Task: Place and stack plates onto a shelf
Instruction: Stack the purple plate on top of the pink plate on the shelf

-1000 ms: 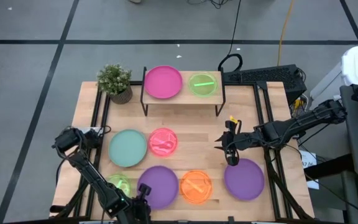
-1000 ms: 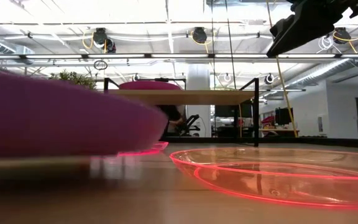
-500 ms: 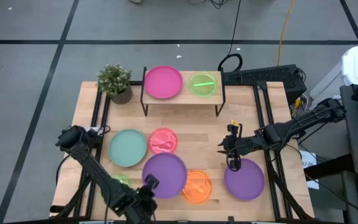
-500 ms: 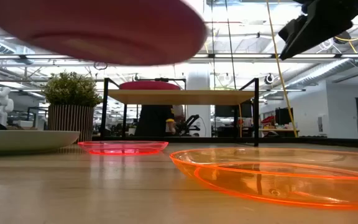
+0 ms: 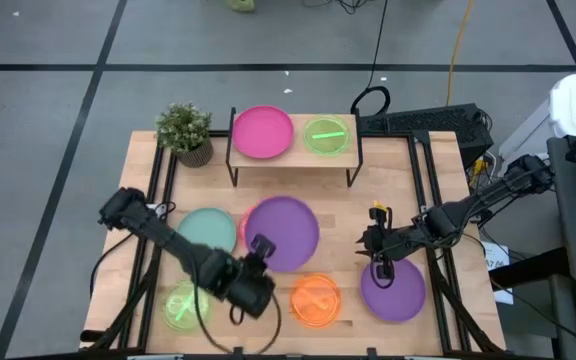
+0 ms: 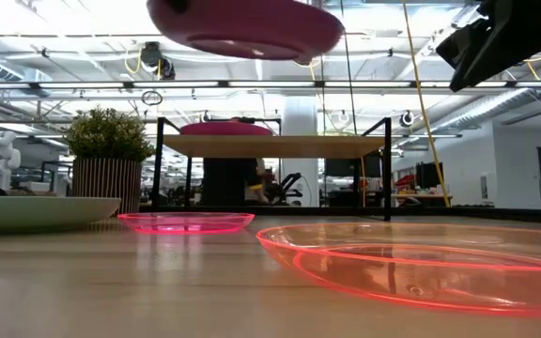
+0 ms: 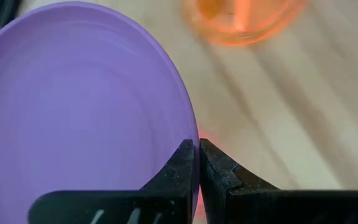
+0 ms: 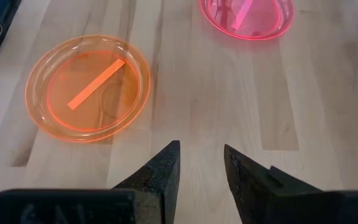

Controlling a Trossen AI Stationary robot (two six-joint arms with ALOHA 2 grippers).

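Left end effector (image 7: pixel 198 163) pinching purple plate (image 5: pixel 285 232) rim, aloft; right end effector (image 8: pixel 201 163) parted, empty.

A: Lighting?

B: Bright and even in the high view. The light wooden tabletop (image 5: pixel 343 215) carries only faint shadows. In the low view, ceiling strip lights behind the scene glare white.

A: Focus?

B: Low view: the near tabletop is soft. The translucent orange round plate (image 6: pixel 421 263) glows along its rim. Left wrist view: that orange plate (image 7: pixel 244 18) is smeared, the wood grain streaked, while the opaque purple round plate (image 7: pixel 79 106) close to the lens reads clean. Right wrist view is mostly sharp, but hazy along its right side.
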